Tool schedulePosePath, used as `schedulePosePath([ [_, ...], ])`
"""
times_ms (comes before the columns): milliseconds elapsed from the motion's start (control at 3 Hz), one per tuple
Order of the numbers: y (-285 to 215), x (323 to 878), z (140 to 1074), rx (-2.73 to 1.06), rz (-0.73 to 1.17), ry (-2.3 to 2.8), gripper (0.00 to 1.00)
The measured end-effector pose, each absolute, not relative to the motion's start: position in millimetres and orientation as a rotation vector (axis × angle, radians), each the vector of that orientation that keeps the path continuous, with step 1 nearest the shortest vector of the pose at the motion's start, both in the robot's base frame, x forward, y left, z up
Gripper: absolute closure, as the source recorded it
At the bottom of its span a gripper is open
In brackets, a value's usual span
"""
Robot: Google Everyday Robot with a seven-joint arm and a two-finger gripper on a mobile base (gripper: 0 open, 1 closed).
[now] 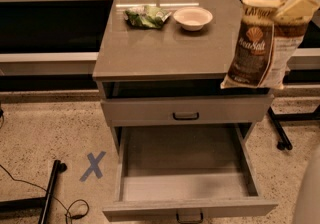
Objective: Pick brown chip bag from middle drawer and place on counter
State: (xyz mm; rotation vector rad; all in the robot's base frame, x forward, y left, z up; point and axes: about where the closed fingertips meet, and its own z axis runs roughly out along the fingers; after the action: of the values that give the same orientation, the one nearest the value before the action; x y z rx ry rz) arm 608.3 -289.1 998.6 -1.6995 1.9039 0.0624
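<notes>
The brown chip bag [260,48] hangs upright from my gripper [295,5], which is shut on the bag's top edge at the upper right. The bag is in the air over the right edge of the counter [165,48], its lower end just below the slab's front edge, in front of the right corner. The middle drawer [187,178] stands pulled out below, and nothing shows in it.
A green-and-white bag [146,16] and a small white bowl [192,18] sit at the back of the counter. A shallower drawer with a black loop handle [186,115] is pushed in above the open one. A blue X [93,166] marks the floor at left.
</notes>
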Motion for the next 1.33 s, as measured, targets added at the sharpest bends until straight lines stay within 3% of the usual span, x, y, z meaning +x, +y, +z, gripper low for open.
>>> schedulePosePath([
  [333, -304.9, 615.7, 1070.0, -1.621, -0.183, 1.847, 1.00],
  [1333, -310.9, 641.3, 1080.4, -1.566, -0.269, 1.792, 1.00],
])
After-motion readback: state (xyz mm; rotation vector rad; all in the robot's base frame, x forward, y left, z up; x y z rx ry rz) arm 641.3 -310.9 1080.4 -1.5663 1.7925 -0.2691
